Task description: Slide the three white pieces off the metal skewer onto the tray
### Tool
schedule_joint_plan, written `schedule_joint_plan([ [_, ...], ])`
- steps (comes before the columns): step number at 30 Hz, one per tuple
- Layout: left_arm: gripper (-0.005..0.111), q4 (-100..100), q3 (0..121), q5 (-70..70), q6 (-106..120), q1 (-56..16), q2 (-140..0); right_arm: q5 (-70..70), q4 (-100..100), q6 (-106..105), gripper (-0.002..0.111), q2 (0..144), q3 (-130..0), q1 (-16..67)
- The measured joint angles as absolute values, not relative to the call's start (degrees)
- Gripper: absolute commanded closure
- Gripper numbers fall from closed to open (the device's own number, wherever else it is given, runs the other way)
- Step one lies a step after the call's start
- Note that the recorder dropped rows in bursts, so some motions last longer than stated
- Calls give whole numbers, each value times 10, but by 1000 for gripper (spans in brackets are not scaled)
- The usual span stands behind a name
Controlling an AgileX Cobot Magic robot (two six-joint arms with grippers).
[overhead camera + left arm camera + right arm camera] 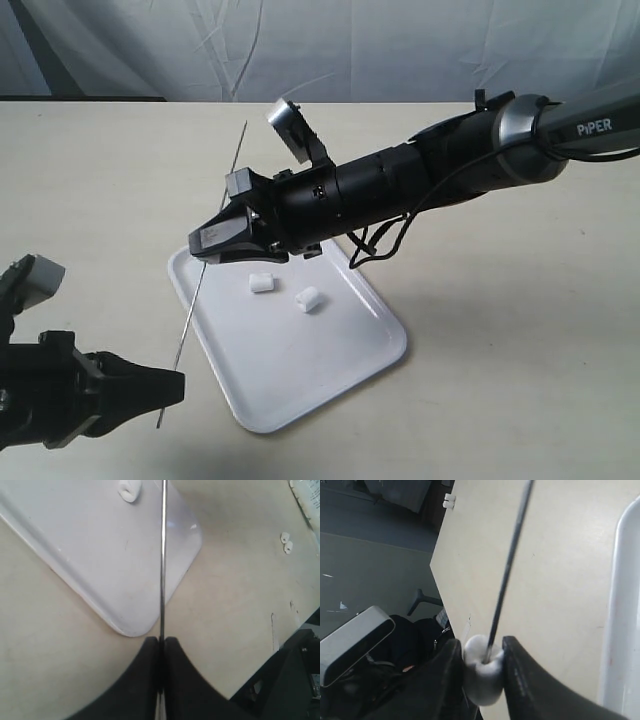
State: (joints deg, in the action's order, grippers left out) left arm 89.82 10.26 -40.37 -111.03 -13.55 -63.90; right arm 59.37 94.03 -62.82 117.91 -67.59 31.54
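Observation:
The thin metal skewer slants across the tray's left edge, with my left gripper shut on its lower end; the rod runs straight out from the closed jaws. My right gripper is shut on one white piece still threaded on the skewer, squeezed between both fingers. Two other white pieces lie loose on the glossy white tray. One of them shows in the left wrist view on the tray.
The tray sits on a pale beige table. The right arm's black body stretches over the tray's far end. Two tiny white bits lie on the table near its edge. A white cloth backdrop hangs behind.

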Motion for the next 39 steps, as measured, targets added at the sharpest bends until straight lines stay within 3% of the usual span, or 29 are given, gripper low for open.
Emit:
schedule_joint_plan([
  [7, 107, 898, 103, -398, -1108, -136, -639, 593, 979, -628, 82, 1179, -676, 315],
  [11, 107, 898, 103, -397, -1108, -136, -639, 593, 989, -628, 92, 1179, -676, 309],
  [18, 107, 898, 103, -393, -1105, -136, -639, 593, 989, -628, 74, 1179, -676, 306],
  [32, 107, 874, 103, -391, -1095, -136, -639, 583, 971, -628, 75, 1179, -676, 322],
  [36, 107, 874, 103, -391, -1095, -136, -639, 582, 971, -628, 90, 1179, -676, 322],
  [39, 107, 874, 103, -391, -1095, -136, -639, 582, 971, -628, 94, 1179, -676, 322],
])
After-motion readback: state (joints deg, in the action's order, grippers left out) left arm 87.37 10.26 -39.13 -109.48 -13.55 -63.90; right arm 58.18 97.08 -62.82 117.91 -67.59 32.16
